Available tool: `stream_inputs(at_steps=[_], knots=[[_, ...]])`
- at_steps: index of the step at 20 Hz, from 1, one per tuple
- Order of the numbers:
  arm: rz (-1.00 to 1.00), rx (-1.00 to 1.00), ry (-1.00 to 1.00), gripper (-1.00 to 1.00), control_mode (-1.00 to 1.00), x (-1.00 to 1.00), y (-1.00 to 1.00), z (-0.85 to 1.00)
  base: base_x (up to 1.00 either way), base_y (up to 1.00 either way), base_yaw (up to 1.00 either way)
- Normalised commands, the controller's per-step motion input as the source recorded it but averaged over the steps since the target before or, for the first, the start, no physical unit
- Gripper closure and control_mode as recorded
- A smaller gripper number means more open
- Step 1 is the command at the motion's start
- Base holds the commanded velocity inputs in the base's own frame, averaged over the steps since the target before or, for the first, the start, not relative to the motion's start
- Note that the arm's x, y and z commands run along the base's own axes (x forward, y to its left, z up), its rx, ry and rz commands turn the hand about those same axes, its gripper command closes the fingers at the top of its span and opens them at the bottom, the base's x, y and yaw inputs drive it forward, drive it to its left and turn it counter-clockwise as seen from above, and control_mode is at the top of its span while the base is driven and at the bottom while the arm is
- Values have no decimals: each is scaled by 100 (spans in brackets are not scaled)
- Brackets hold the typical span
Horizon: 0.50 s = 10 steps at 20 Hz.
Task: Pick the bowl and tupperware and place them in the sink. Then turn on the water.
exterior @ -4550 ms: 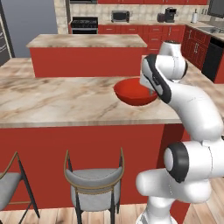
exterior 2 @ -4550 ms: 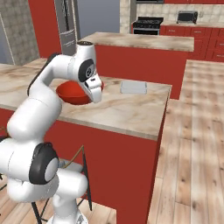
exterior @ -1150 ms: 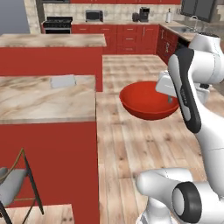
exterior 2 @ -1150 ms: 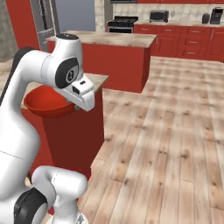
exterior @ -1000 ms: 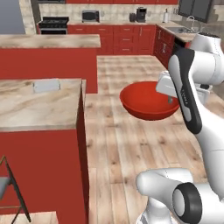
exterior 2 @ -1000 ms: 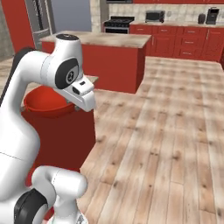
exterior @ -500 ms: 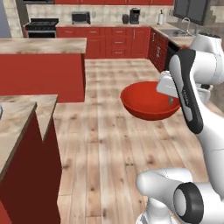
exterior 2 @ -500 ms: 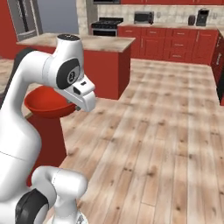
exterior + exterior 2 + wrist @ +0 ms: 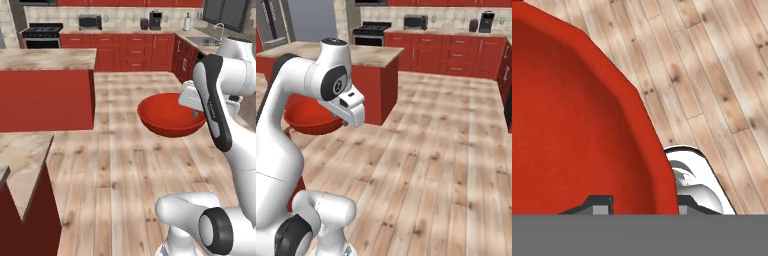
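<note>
The wide glossy red bowl (image 9: 167,117) hangs in the air over the wooden floor, held level in front of the arm. My gripper (image 9: 196,113) is shut on the bowl's right rim. From the right base view the bowl (image 9: 306,117) shows behind the white hand, left of my gripper (image 9: 344,120). In the hand view the bowl (image 9: 577,125) takes up the left side, and its rim runs between the two tips of my gripper (image 9: 641,204). The sink (image 9: 202,40) with its curved faucet (image 9: 219,28) lies in the far right counter. The tupperware is out of view.
A red island (image 9: 45,85) with a marble top stands at the left. A nearer marble counter corner (image 9: 22,155) juts in at the lower left. Red cabinets (image 9: 135,50), a stove (image 9: 42,32) and a microwave (image 9: 90,21) line the back wall. Open wooden floor (image 9: 446,150) stretches ahead.
The whole picture has shifted: the base has driven forward and to the right, so the islands slid left and the back cabinets and sink came nearer. The bowl stays in the gripper, unchanged relative to the arm.
</note>
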Motion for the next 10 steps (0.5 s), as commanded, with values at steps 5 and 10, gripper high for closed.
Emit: stream_inputs(at_steps=[5,10], knots=[[0,0,0,100,100,0,0,0,100,-20,0],[0,0,0,100,100,0,0,0,100,-31,0]])
